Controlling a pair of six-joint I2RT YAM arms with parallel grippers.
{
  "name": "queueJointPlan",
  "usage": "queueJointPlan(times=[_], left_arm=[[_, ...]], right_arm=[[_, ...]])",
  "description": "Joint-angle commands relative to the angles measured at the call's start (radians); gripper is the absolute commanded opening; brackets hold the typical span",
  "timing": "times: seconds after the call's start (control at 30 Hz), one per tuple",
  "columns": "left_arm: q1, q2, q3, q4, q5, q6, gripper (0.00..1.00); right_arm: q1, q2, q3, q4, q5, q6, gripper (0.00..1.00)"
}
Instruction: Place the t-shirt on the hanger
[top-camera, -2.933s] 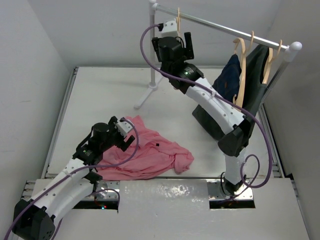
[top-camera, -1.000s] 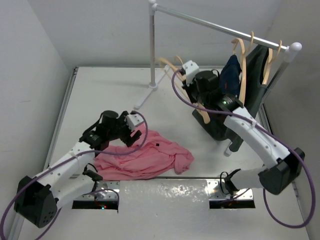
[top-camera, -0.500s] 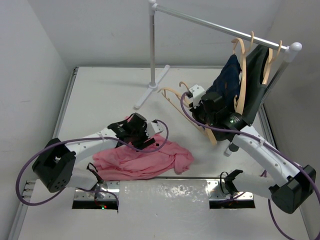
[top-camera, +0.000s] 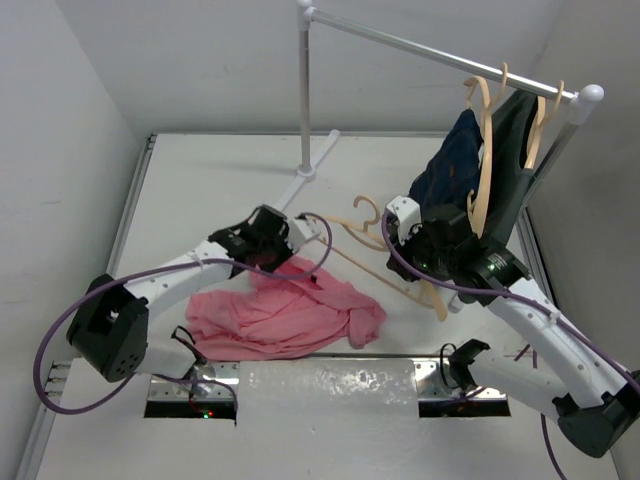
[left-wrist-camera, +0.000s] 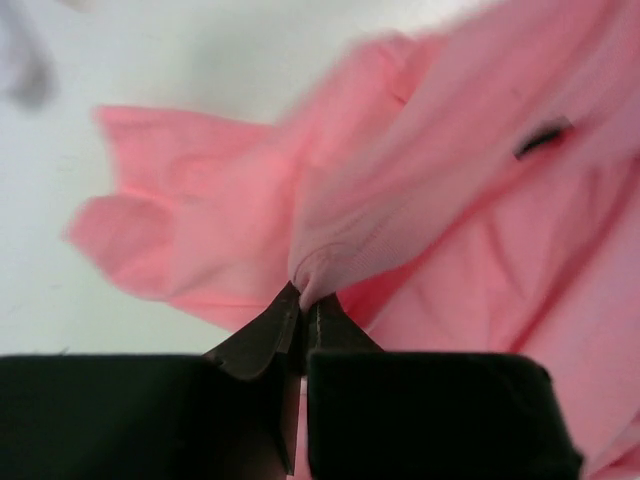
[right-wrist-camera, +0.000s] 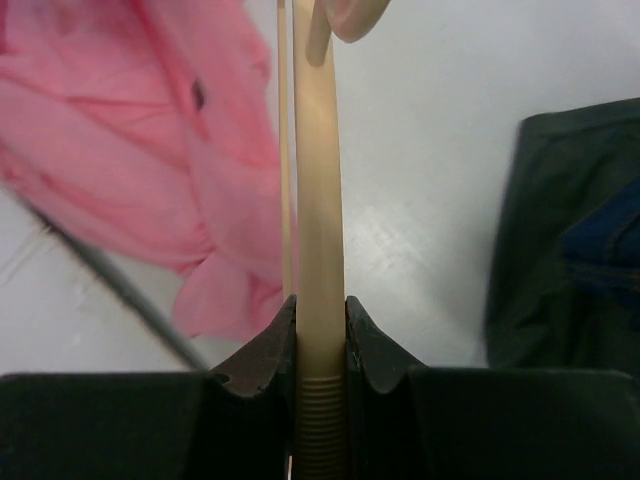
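The salmon-pink t-shirt (top-camera: 290, 318) lies crumpled on the white table, near the front. My left gripper (top-camera: 286, 264) is at its far edge and is shut on a pinched fold of the t-shirt (left-wrist-camera: 440, 190); in the left wrist view the left gripper (left-wrist-camera: 303, 302) has cloth bunched between its tips. My right gripper (top-camera: 408, 252) is shut on the pale wooden hanger (top-camera: 375, 262), which hangs just right of the shirt with its hook (top-camera: 364, 209) pointing away. In the right wrist view the hanger (right-wrist-camera: 318, 200) runs straight up from the right gripper (right-wrist-camera: 320, 322), with the t-shirt (right-wrist-camera: 150, 170) to its left.
A clothes rail (top-camera: 440, 52) on a white stand (top-camera: 304, 100) crosses the back right. A navy garment (top-camera: 455, 160) and a black garment (top-camera: 512, 170) hang from it on wooden hangers (top-camera: 484, 130). White walls close in on the left and at the back.
My left gripper has reached the shirt's far edge and shut on a fold of it. The right arm has carried the hanger down from the rail side toward the shirt.
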Motion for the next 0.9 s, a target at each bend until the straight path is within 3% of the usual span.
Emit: queueJointPlan(times=[0.0,0.1,0.23,0.47,0.6,0.87], left_arm=[[0.1,-0.007,0.123,-0.004,0.089,-0.055,0.0],[0.112,0.016,0.157,0.005,0.092,-0.052,0.0],[0.139,0.088,0.252,-0.084,0.17,-0.035,0.0],[0.139,0.153,0.27,-0.118,0.201,-0.026,0.0],[0.139,0.177,0.312,-0.121,0.184,-0.056,0.0],[0.139,0.168,0.341,-0.147,0.216,-0.049,0.0]], right_arm=[[0.004,-0.044,0.033,-0.075,-0.171,0.024,0.0],[0.004,-0.052,0.05,-0.111,-0.215,0.012,0.0],[0.004,-0.031,0.108,-0.2,-0.142,-0.002,0.0],[0.005,-0.081,0.176,-0.233,-0.081,-0.007,0.0],[0.004,-0.109,0.144,-0.234,-0.167,0.021,0.0],[0.004,-0.123,0.03,-0.174,-0.183,0.036,0.0]])
